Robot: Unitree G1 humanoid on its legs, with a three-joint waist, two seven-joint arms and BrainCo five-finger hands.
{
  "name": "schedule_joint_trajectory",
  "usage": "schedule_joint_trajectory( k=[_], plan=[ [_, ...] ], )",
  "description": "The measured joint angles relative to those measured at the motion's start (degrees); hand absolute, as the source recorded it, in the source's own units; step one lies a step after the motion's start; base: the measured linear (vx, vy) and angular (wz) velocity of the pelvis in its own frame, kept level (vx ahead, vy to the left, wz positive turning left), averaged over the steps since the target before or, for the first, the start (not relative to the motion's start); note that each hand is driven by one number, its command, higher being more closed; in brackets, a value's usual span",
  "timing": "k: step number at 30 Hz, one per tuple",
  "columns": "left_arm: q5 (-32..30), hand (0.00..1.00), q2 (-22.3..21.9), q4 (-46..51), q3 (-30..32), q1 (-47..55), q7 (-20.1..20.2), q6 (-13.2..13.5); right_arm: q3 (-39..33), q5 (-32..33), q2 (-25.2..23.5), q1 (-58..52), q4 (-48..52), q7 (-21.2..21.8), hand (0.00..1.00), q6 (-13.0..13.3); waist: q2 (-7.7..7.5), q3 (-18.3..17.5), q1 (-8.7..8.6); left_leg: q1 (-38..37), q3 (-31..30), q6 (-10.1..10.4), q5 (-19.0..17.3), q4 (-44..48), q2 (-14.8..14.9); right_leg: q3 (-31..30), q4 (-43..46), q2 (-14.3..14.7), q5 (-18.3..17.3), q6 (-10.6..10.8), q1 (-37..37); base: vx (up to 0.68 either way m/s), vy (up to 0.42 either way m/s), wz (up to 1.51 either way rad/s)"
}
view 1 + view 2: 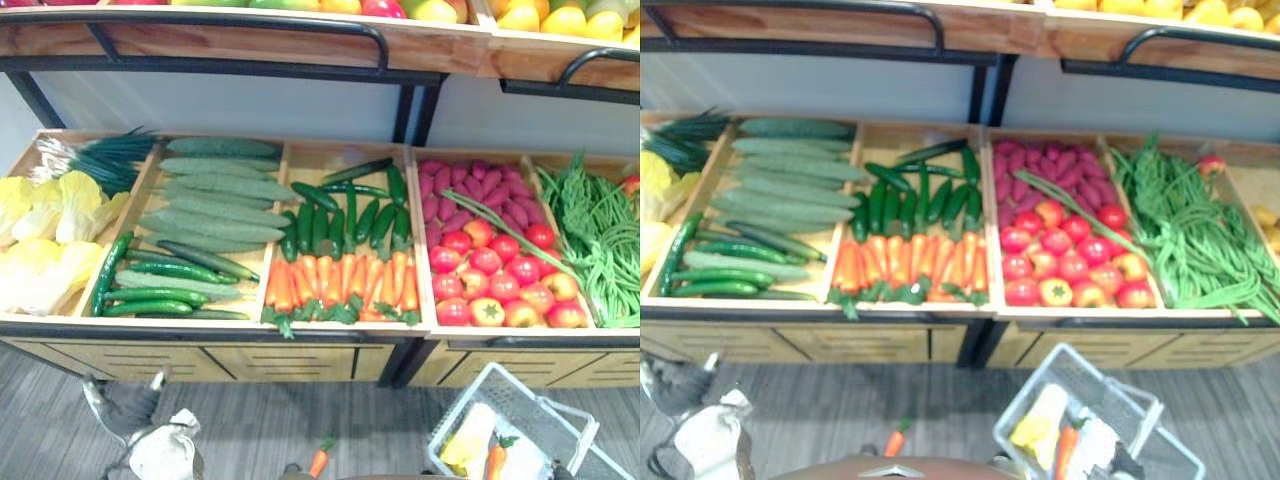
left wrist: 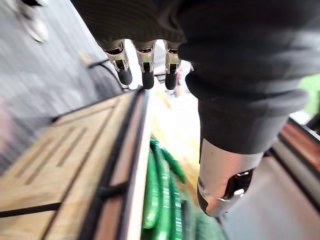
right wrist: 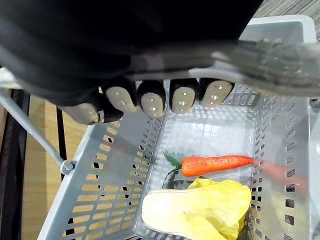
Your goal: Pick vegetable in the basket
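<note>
Loose carrot (image 1: pixel 318 460) on the floor, just left of the basket (image 1: pixel 462 415).

My left hand (image 2: pixel 146 67): fingers released and straight, thumb apart, holding nothing. It hangs in front of the produce stand (image 1: pixel 200 328) by the dark cucumbers (image 1: pixel 160 285), well left of the basket.

Stand bins, all beyond the basket:
- far left: yellow cabbages (image 1: pixel 40 240), scallions (image 1: pixel 100 155) behind them
- next: pale long cucumbers (image 1: pixel 215 205) above the dark ones
- up-left of the basket: short cucumbers (image 1: pixel 350 215), carrot row (image 1: pixel 340 280) in front of them
- straight beyond the basket: purple sweet potatoes (image 1: pixel 470 190), tomatoes (image 1: pixel 500 275) nearer
- beyond-right: green beans (image 1: pixel 600 240)

My right hand (image 3: pixel 150 102): fingers clenched round the basket handle (image 3: pixel 270 62), so it carries the basket.

Task vegetables are inside the basket, on its floor: one carrot (image 3: pixel 217 165) and a yellow cabbage head (image 3: pixel 195 210), touching each other.
</note>
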State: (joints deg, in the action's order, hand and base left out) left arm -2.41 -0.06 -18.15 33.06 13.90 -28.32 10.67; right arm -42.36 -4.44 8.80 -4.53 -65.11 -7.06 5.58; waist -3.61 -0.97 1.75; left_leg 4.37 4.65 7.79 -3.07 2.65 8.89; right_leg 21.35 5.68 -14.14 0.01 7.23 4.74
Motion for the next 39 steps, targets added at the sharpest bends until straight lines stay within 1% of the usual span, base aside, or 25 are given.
schedule_joint_trajectory(
  k=[1, 3, 4, 5, 6, 7, 8, 9, 10, 11, 13, 14, 17, 19, 21, 23, 26, 27, 30, 34, 35, 36, 37, 38, 39],
  plan=[
    [0.03, 0.00, -0.05, -4.86, 2.01, -0.16, -0.06, -0.33, -0.03, 0.02, -0.89, 0.01, 0.22, -0.04, 1.00, 0.04, 0.00, -0.49, -0.08, -0.52, 0.55, 0.02, 0.19, -0.90, 0.04, -0.58, -1.15, 0.35, 0.14, 0.18, -0.05, 0.00, -0.012, -0.17],
    [0.39, 0.00, -0.11, -11.18, 5.85, -0.18, -0.01, -1.26, -0.12, 0.04, -1.85, -0.05, 0.22, -0.19, 1.00, 0.05, 0.15, -1.30, -0.22, -0.63, 1.23, 0.12, 0.18, -1.71, 0.12, -2.38, -3.23, 1.16, 0.60, 0.46, -0.09, 0.02, -0.016, -0.21],
    [1.86, 0.00, -0.09, -14.98, 8.27, -0.22, 0.00, -1.37, -0.10, 0.04, -1.96, -0.16, 0.22, -0.31, 1.00, 0.06, 0.21, -1.74, -0.35, -0.74, 1.52, 0.14, 0.17, -2.31, 0.07, -3.06, -4.65, 1.46, 1.16, 0.37, -0.13, 0.04, -0.013, -0.14],
    [2.26, 0.00, -0.01, -16.90, 9.47, -0.22, -0.01, -1.37, -0.10, 0.03, -2.00, -0.22, 0.21, -0.38, 1.00, 0.06, 0.14, -1.92, -0.44, -0.78, 1.68, 0.12, 0.20, -2.52, 0.01, -3.19, -5.19, 1.55, 1.50, 0.53, -0.21, 0.07, -0.005, -0.16],
    [2.31, 0.00, 0.16, -21.22, 12.07, -0.37, -0.01, -1.37, -0.11, 0.03, -2.14, -0.17, 0.14, -0.52, 1.00, 0.03, 0.09, -1.94, -0.49, -1.30, 2.23, -0.06, 0.46, -2.56, -0.05, -3.45, -6.38, 1.68, 2.28, 0.54, -0.42, 0.09, 0.000, -0.16],
    [2.38, 0.00, 0.22, -23.46, 13.20, -0.49, 0.01, -1.42, -0.12, 0.02, -2.21, -0.04, 0.11, -0.66, 1.00, 0.03, 0.09, -1.93, -0.47, -1.50, 2.61, 0.29, 0.62, -2.72, -0.08, -3.90, -6.89, 1.77, 2.60, 0.64, -0.47, 0.12, 0.002, -0.23],
    [2.90, 0.00, 0.23, -27.91, 15.01, -0.76, 0.13, -1.71, -0.13, 0.02, -2.30, 0.20, 0.00, -1.08, 1.00, 0.03, 0.15, -1.92, -0.68, -1.74, 3.10, 0.32, 0.55, -2.71, -0.20, -4.50, -7.73, 1.84, 3.21, 1.25, -0.75, 0.13, 0.003, -0.18],
    [4.79, 0.00, 0.23, -31.97, 16.23, -0.94, 0.82, -2.12, -0.51, 0.01, -2.32, 0.45, -0.53, -1.29, 1.00, 0.03, 0.29, -1.90, -1.12, -2.04, 3.17, 0.32, 0.47, -2.87, -0.32, -4.56, -8.28, 1.84, 3.30, 1.38, -1.15, 0.11, 0.001, -0.13],
    [5.66, 0.00, 0.22, -33.69, 16.61, -1.00, 1.63, -2.35, -0.77, -0.01, -2.32, 0.74, -0.84, -1.35, 1.00, 0.00, 0.35, -1.87, -1.36, -2.34, 3.35, 0.34, 0.45, -3.11, -0.33, -4.71, -8.49, 1.88, 3.32, 1.41, -1.27, 0.10, 0.000, -0.15],
    [6.76, 0.00, 0.22, -36.86, 16.86, -1.04, 3.14, -2.73, -1.11, -0.07, -2.32, 1.17, -1.07, -1.43, 1.00, -0.08, 0.49, -1.82, -1.56, -3.04, 4.17, 0.40, 0.39, -3.65, -0.30, -5.35, -8.75, 2.03, 3.36, 1.47, -1.32, 0.06, -0.001, -0.25],
    [6.84, 0.00, 0.12, -40.29, 16.70, -1.60, 6.52, -4.12, -1.08, -0.14, -2.30, 1.26, -1.12, -1.40, 1.00, -0.07, 0.94, -1.47, -1.84, -4.03, 4.66, 0.45, -0.23, -3.64, -0.23, -6.21, -9.34, 2.22, 3.43, 1.55, -1.92, 0.06, -0.002, -0.25],
    [6.86, 0.00, 0.14, -40.50, 16.56, -1.68, 7.02, -4.30, -1.02, -0.16, -2.29, 1.26, -1.12, -1.39, 1.00, -0.07, 0.99, -1.34, -1.88, -4.24, 4.71, 0.47, -0.32, -3.65, -0.24, -6.25, -9.47, 2.24, 3.46, 1.60, -2.11, 0.06, 0.002, -0.18],
    [6.55, 0.00, 0.23, -41.30, 12.98, -2.22, 11.23, -5.14, 0.62, -0.40, -1.58, 1.47, -1.20, -1.19, 1.00, -0.08, 1.67, -0.71, -1.88, -5.50, 6.25, 0.53, -1.29, -3.40, -0.25, -7.81, -9.62, 2.29, 3.57, 1.77, -2.42, 0.03, 0.010, -0.22],
    [5.84, 0.00, 0.39, -41.32, 10.27, -3.00, 13.20, -5.14, 1.52, -0.77, -1.28, 1.70, -1.27, -1.15, 1.00, -0.08, 1.72, -0.39, -2.02, -5.63, 6.59, 0.56, -1.50, -3.37, -0.28, -8.05, -9.71, 2.28, 3.57, 1.78, -2.39, 0.01, 0.005, -0.13],
    [5.57, 0.00, 0.50, -41.94, 6.88, -3.59, 15.61, -5.13, 3.37, -2.15, -0.64, 2.69, -1.34, -1.04, 1.00, -0.11, 1.94, 0.05, -2.67, -5.80, 7.24, 0.61, -2.00, -2.95, -0.24, -8.75, -9.76, 2.32, 3.63, 1.87, -2.24, 0.01, 0.000, -0.14],
    [5.04, 0.00, 0.58, -43.41, 4.10, -3.90, 16.93, -5.15, 5.06, -2.42, -0.55, 3.26, -1.31, -1.03, 1.00, -0.09, 2.01, 0.53, -3.13, -5.84, 7.42, 0.58, -2.64, -2.23, -0.22, -9.04, -9.89, 2.32, 3.66, 1.92, -2.45, 0.01, 0.001, -0.09],
    [2.94, 0.00, 0.60, -43.55, -0.46, -4.60, 18.23, -5.76, 6.49, -2.45, -0.52, 3.24, -1.25, -1.05, 1.00, 0.01, 1.88, 1.61, -3.08, -6.65, 7.34, 0.62, -2.91, -2.23, -0.23, -8.89, -10.18, 2.33, 3.67, 1.96, -3.43, 0.02, -0.001, -0.01],
    [1.83, 0.00, 0.65, -43.54, -2.12, -4.86, 18.74, -5.81, 6.94, -2.46, -0.57, 3.29, -1.25, -0.97, 1.00, 0.01, 2.33, 1.67, -3.10, -6.72, 7.29, 0.63, -2.96, -2.23, -0.23, -8.78, -10.34, 2.33, 3.67, 1.96, -3.65, 0.01, -0.002, 0.04],
    [0.97, 0.00, 1.81, -43.52, -6.33, -5.22, 19.77, -5.80, 7.60, -2.45, -0.53, 3.35, -1.07, 0.03, 1.00, 0.10, 2.29, 2.22, -3.14, -6.75, 7.16, 0.67, -3.08, -2.23, -0.22, -8.57, -10.55, 2.35, 3.67, 1.96, -3.91, 0.01, -0.005, 0.03],
    [-0.19, 0.00, 2.55, -43.49, -9.10, -5.24, 19.78, -5.79, 8.26, -2.44, -0.47, 3.61, -0.98, 0.06, 1.00, 0.11, 2.32, 2.80, -3.14, -7.69, 8.12, 0.77, -3.57, -2.18, 0.01, -9.47, -9.99, 2.54, 3.45, 1.68, -4.00, 0.01, -0.005, -0.13],
    [-0.25, 0.00, 2.57, -43.47, -9.38, -5.24, 19.77, -5.79, 8.83, -2.42, -0.40, 4.21, -0.91, 0.07, 1.00, 0.15, 2.52, 3.77, -3.12, -8.35, 9.10, 0.83, -4.56, -0.83, 0.51, -10.68, -8.50, 2.86, 2.94, 0.98, -3.77, -0.01, 0.003, -0.41],
    [-0.25, 0.00, 2.65, -43.44, -9.91, -5.21, 19.75, -5.79, 9.23, -2.40, -0.38, 4.78, -0.75, 0.09, 1.00, 0.24, 2.49, 4.73, -3.12, -8.57, 10.11, 0.90, -5.98, 1.16, 1.08, -11.85, -6.59, 3.08, 2.02, 0.86, -3.33, -0.02, 0.004, -0.62],
    [-0.25, 0.00, 2.84, -43.44, -10.41, -5.12, 19.73, -5.81, 9.46, -2.36, -0.40, 5.06, -0.38, 0.13, 1.00, 0.31, 2.45, 5.20, -3.05, -8.40, 11.30, 1.04, -7.94, 4.16, 1.78, -13.39, -3.73, 3.25, 0.75, 1.17, -2.02, -0.02, 0.008, -0.56],
    [-0.26, 0.00, 2.95, -43.43, -10.74, -5.16, 19.74, -5.80, 9.54, -2.35, -0.41, 5.06, -0.16, 0.18, 1.00, 0.38, 2.49, 5.46, -3.06, -8.28, 11.95, 1.08, -8.90, 5.64, 2.10, -14.15, -2.33, 3.33, 0.09, 1.22, -1.51, -0.03, 0.009, -0.58],
    [-0.34, 0.00, 3.22, -43.44, -11.29, -5.14, 19.77, -5.81, 9.49, -2.33, -0.39, 5.00, 0.04, 0.19, 1.00, 0.58, 1.96, 5.90, -3.22, -7.47, 12.66, 1.02, -10.88, 8.66, 2.66, -15.48, 0.38, 3.41, -1.16, 1.46, -0.15, -0.04, 0.020, -0.41]
  ],
)
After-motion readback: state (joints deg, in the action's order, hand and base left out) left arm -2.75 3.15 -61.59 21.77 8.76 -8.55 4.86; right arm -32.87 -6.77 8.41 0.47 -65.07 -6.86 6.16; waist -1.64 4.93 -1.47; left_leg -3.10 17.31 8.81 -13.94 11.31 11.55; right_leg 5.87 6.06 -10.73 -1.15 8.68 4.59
